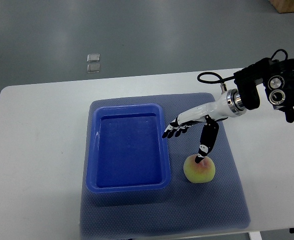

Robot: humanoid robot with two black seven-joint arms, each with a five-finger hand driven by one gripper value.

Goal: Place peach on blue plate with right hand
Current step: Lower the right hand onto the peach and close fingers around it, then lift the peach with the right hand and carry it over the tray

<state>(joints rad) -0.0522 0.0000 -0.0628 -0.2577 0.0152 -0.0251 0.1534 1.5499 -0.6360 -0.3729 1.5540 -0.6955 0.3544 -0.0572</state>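
Peach (200, 169) sits on the grey-blue mat (212, 210), just right of the blue plate (127, 186) (really a rectangular tray w/ raised rim), near its front-right corner, not in it. Fruit is yellow-green w/ a pink blush on top.

Right hand (187, 135) reaches in from the right edge, above and slightly left of the peach. Fingers (173, 131) stretched out & relaxed, pointing left toward the tray's right rim; thumb (206, 145) hangs down separately, tip touching or almost touching the peach's top, can't tell which. Nothing grasped. White forearm runs back to a metal wrist ring and black arm housing (274, 87) w/ a looped black cable.

Mat covers the mid part of a white table (36, 150) w/ rounded corners; tray lies on the mat's left half. Tray interior is bare, glossy.

Beyond the table's far edge: grey floor (136, 30), w/ two small clear squares (93, 62) lying on it. A tan box corner (289, 5) shows top right.
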